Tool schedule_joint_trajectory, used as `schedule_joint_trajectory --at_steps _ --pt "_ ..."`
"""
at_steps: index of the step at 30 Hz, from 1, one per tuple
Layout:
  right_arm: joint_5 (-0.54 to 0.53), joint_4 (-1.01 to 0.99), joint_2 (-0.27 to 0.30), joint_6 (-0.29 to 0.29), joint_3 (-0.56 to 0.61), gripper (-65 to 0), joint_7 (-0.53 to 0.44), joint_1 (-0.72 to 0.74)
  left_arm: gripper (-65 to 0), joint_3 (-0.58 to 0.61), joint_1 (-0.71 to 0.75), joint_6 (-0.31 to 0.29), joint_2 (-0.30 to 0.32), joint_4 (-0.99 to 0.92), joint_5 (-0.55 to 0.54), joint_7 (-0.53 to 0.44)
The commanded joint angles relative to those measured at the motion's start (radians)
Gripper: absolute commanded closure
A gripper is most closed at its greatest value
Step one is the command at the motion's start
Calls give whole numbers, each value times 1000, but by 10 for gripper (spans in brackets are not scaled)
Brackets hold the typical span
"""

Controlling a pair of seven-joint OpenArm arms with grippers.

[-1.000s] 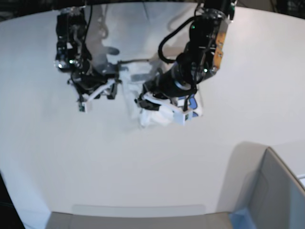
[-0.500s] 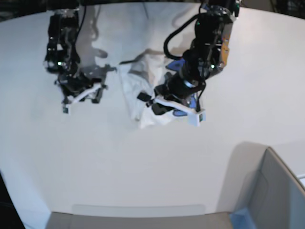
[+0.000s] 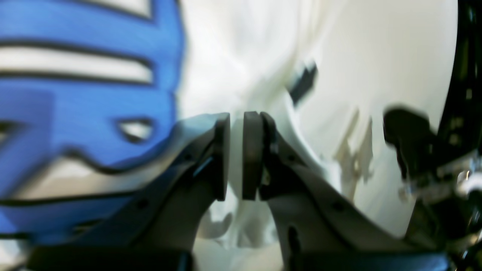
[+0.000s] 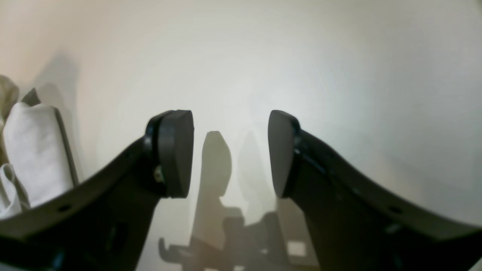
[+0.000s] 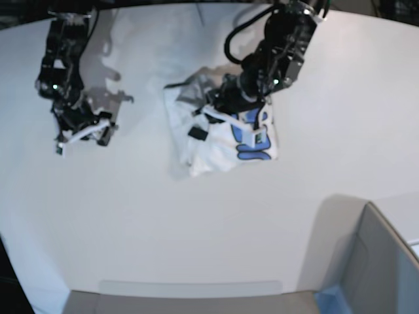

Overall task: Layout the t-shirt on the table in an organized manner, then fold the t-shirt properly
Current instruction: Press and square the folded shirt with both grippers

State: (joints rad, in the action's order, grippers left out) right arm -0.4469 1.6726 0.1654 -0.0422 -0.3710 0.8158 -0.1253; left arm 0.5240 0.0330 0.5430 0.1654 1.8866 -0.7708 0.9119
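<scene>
Left wrist view: the left gripper was seen with its dark pads nearly together, and the white cloth t-shirt with blue black-outlined letter print lay below them, nothing pinched between — a bit blurry, though. The blue print was spread to the left of the jaws and a small black tag sat further back on the cloth.

Right wrist view: the right gripper was held wide apart over the bare smooth white tabletop, nothing between the pads. A bunched bit of the shirt was caught at the left edge.

Base view: the shirt was crumpled near the table's far middle, the left gripper over its upper part — the right gripper was well apart, over empty table.
</scene>
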Motion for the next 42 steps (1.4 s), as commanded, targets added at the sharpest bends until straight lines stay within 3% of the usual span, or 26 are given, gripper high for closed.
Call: schedule_joint_trajectory --at_steps 1,11,17,22,25,29,33,35,42 --pt "-10 13 12 6 -6 -319 -19 11 -58 17 -28 -8 -5 17 1 -18" --pt "-10 13 12 6 -73 -319 -19 11 -58 158 -41 -14 -46 -31 1 -20" --pt "-13 19 16 12 -95 -319 -19 11 -58 167 -74 -10 -46 -72 -2 -15" --pt "-125 85 32 14 -85 -314 -19 5 -58 158 -69 -10 -43 6 -3 -10" --pt "-183 160 66 38 -27 -273 -17 -4 -58 143 -68 -8 -28 97 0 -12" --pt "-254 252 96 112 53 -141 -17 2 -53 60 -28 1 18 150 0 -20" --pt "-272 303 101 120 174 -1 -17 16 -9 -75 40 108 53 149 0 -9" --pt "-272 303 104 120 252 0 -17 16 0 -123 74 144 81 149 0 -9" --pt "-220 225 99 120 521 0 -20 68 0 -207 143 153 110 126 0 -10"
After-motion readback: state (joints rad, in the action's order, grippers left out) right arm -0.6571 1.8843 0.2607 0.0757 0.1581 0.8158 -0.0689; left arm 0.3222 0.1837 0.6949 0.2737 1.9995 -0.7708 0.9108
